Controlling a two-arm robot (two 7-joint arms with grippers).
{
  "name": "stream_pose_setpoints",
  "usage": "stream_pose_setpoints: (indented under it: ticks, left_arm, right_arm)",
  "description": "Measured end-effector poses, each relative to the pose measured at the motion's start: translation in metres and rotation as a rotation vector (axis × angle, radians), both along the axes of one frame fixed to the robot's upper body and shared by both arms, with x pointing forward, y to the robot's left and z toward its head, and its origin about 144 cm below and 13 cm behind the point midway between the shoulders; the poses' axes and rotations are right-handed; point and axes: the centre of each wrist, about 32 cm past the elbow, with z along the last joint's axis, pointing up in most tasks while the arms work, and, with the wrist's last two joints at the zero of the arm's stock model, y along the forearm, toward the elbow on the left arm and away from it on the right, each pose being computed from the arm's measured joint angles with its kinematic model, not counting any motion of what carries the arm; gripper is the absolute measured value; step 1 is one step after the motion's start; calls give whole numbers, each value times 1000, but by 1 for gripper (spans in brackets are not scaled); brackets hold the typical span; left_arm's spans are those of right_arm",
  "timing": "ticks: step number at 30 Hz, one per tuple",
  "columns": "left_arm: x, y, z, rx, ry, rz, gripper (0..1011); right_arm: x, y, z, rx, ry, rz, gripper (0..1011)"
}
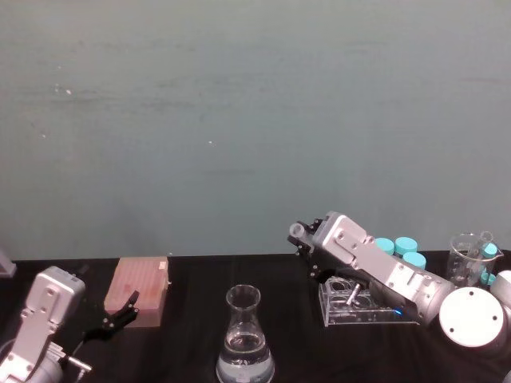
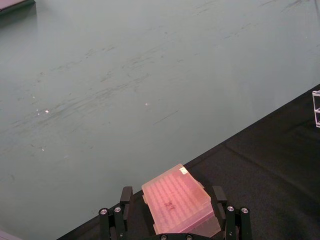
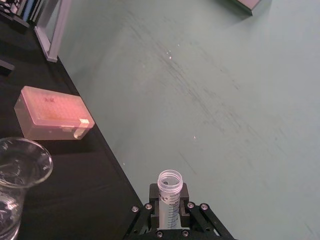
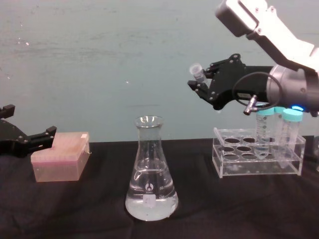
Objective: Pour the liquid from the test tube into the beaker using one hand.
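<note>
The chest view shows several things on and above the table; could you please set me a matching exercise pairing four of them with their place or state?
Things:
1. test tube
2. beaker
3. pink box
4. clear rack

Places or states:
a. holds teal-capped tubes
b. gripped in the air by the right gripper
c. stands mid-table with clear liquid in its base
d. sits by the open left gripper

Pairs: 1-b, 2-c, 3-d, 4-a.
</note>
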Motion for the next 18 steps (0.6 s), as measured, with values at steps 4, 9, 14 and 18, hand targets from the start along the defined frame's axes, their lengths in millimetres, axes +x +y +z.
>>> stream_pose_setpoints:
  ticks: [4,9,14,18]
  left_arm:
    - [0,0,0,0,0,0,1000]
    - [0,0,0,0,0,0,1000]
    - [0,0,0,0,0,0,1000]
    - [0,0,0,0,0,0,1000]
  right_arm:
    - [0,5,1,-13,-11,13,216]
    - [-3,11,3,-37,-36,32,216]
    - [-6,16,5,-56,-56,52,216]
    - [-8,20,5,-69,-67,70,216]
